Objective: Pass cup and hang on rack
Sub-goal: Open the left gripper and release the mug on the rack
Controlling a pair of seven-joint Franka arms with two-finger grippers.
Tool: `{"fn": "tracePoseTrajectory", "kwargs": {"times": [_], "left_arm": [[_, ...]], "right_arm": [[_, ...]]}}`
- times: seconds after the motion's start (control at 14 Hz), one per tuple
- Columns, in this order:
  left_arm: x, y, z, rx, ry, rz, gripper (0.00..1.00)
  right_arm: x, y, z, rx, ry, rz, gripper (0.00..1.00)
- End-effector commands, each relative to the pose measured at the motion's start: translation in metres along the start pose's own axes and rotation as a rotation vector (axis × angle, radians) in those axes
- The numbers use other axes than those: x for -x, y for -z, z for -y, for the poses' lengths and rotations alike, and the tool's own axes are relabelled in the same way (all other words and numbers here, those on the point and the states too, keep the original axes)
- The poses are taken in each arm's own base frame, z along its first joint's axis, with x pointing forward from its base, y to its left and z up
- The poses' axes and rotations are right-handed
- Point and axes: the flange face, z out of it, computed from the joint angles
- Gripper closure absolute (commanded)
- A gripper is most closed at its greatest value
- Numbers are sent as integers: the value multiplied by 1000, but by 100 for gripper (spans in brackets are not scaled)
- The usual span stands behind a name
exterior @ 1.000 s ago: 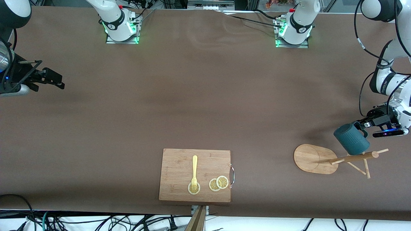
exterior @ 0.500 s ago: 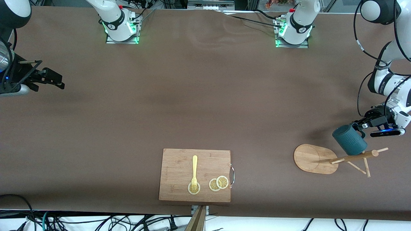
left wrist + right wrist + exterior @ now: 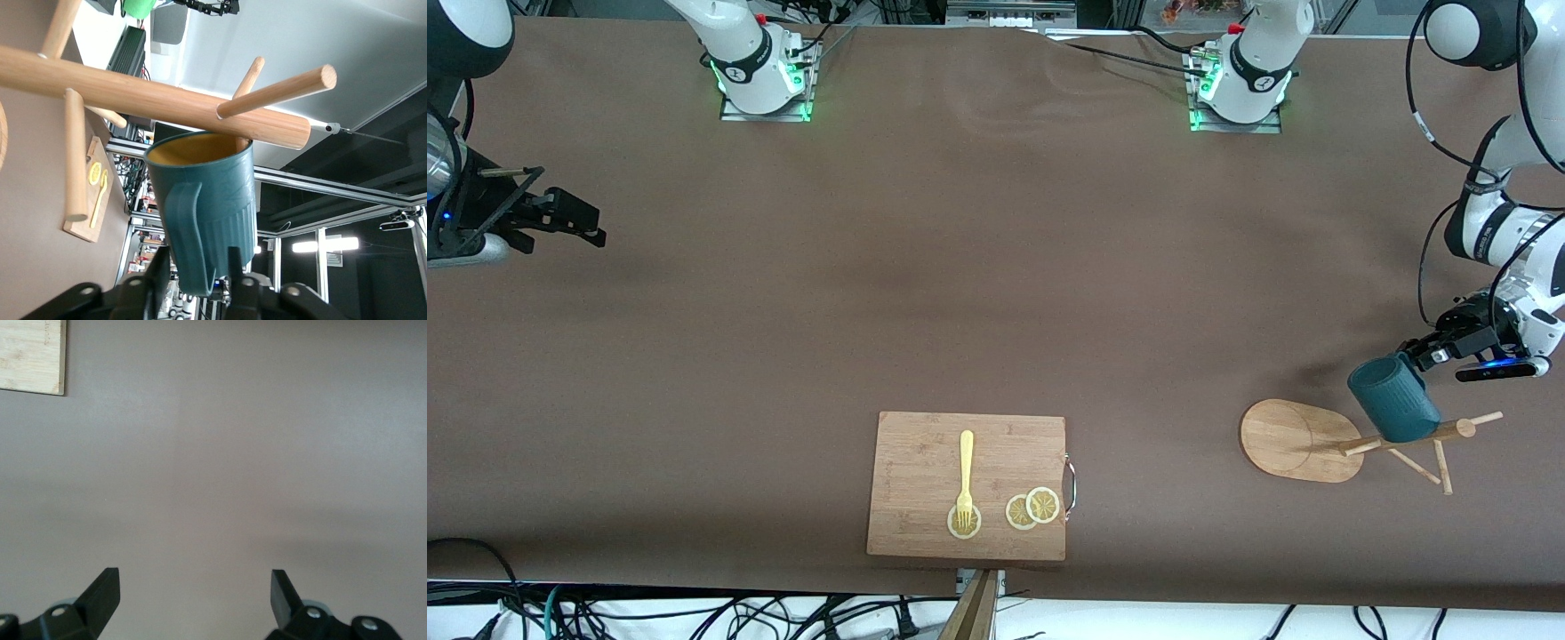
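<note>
Front view: the left gripper [image 3: 1421, 353] sits at the handle of the teal cup [image 3: 1393, 399], which hangs over the bamboo rack [image 3: 1325, 435] at the left arm's end of the table. The cup leans against the rack's post, its long axis slanted and its closed bottom facing up toward the camera. The right gripper [image 3: 569, 218] waits over bare table at the right arm's end, well away from the wooden cutting board [image 3: 925, 453]. Left wrist view: the left gripper's fingers [image 3: 235, 267] stand parted on either side of the cup's handle [image 3: 190, 233] with a gap, not clamped; a peg [image 3: 267, 97] enters the mustard mouth. Judgement: the release is in hand; the gripper should back straight off the handle without dragging it. Right wrist view: the right gripper's fingers [image 3: 103, 590] stand wide apart over bare tabletop.
</note>
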Motion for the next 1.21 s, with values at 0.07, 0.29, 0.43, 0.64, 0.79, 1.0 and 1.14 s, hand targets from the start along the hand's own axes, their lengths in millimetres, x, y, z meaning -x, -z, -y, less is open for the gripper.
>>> {"fn": "tracePoseTrajectory", "kwargs": {"times": [0.07,0.29,0.43,0.64,0.79,1.0,1.14], "left_arm": [[4,8,-5,-69,-33,54,0],[21,3,-44,-212,-59,189,0],[39,-1,-79,-376,-87,320,0],[61,4,-105,-610,-87,475,0],[67,-5,-143,-861,-164,563,0],[68,-48,-201,-1157,-238,654,0],[73,-87,-228,-1326,-201,635,0]], "right_arm": [[0,4,2,-14,-7,1,0],[-1,3,2,-14,-7,2,0],[-1,3,2,-14,-7,2,0],[0,4,2,-14,-7,1,0],[-1,3,2,-14,-7,2,0],[0,4,2,-14,-7,1,0],[-1,3,2,-14,-7,2,0]]}}
